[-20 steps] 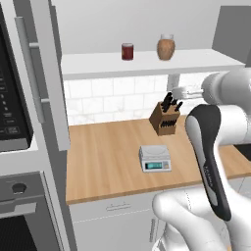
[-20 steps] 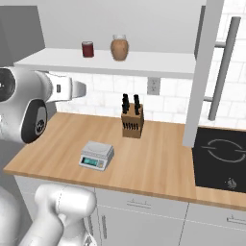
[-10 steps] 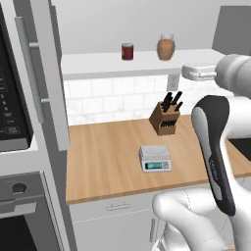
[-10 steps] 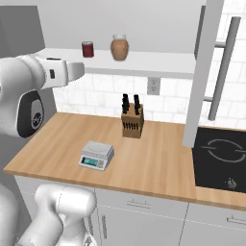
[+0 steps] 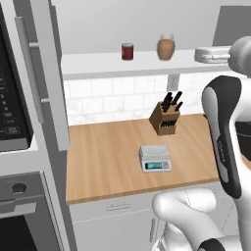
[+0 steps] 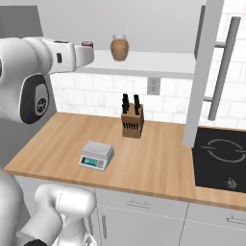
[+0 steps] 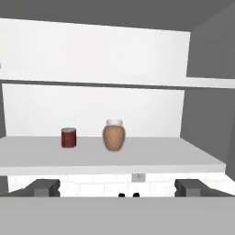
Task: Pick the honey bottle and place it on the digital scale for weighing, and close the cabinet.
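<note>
two jars on shelf: honey bottle (image 7: 114,136), red jar (image 7: 69,137).

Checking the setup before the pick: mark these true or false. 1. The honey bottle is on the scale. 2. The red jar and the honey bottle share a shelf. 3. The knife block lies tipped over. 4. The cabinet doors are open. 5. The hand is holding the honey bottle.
1. False: the honey bottle stands on the shelf; the scale is bare.
2. True: the red jar stands beside it, apart.
3. False: the knife block stands upright on the counter.
4. True: the cabinet is open.
5. False: the hand is short of it.
</note>
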Robot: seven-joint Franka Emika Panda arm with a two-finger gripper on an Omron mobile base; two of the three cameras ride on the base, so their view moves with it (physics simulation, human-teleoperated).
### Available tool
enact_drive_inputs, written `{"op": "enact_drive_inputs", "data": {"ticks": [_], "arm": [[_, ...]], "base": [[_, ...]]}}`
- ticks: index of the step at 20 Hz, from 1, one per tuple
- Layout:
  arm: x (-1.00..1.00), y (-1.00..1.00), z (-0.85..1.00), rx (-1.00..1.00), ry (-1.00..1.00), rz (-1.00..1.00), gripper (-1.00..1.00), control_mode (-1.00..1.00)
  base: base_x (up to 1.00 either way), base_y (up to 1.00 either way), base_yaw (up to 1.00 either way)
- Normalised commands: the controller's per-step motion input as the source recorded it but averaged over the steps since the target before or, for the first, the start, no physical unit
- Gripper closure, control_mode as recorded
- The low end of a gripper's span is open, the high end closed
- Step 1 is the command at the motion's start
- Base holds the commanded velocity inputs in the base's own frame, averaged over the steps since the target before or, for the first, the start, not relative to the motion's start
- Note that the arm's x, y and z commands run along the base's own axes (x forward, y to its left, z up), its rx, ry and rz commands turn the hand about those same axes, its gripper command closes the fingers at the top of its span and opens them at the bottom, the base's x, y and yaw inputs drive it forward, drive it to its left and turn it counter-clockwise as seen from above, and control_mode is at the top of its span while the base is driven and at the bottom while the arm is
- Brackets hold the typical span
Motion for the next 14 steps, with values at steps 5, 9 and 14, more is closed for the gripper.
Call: {"op": "enact_drive_inputs", "data": {"ticks": [5,9,14], "arm": [[0.35,-0.14,-0.01,0.0,-0.04,0.0,-1.0,-1.0],[0.59,-0.02,-0.07,0.0,0.0,0.01,-1.0,-1.0],[0.52,0.0,-0.13,0.0,-0.02,0.0,-1.0,-1.0]], "base": [[0.0,0.0,0.0],[0.0,0.0,0.0],[0.0,0.0,0.0]]}}
